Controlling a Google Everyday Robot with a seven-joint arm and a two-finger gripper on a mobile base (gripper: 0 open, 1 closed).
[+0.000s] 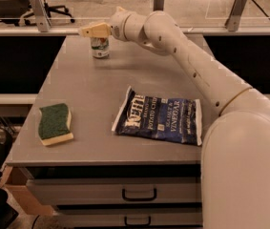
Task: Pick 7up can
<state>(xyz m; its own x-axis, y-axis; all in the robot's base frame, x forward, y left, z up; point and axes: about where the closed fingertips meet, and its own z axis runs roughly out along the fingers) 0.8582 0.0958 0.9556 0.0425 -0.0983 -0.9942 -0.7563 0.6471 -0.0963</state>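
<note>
The 7up can point(99, 47) stands upright near the far left edge of the grey table point(91, 94); it is small, silvery-white and green. My gripper point(90, 31) reaches in from the right and sits in front of the can's upper part, its cream fingers pointing left. The top of the can is partly hidden behind the fingers. My white arm point(192, 61) stretches across the table's right side from the near right.
A blue chip bag point(159, 116) lies flat right of the table's middle. A green and yellow sponge point(55, 123) lies near the front left. Drawers point(139, 193) sit below the front edge. A rail with posts point(36, 4) runs behind the table.
</note>
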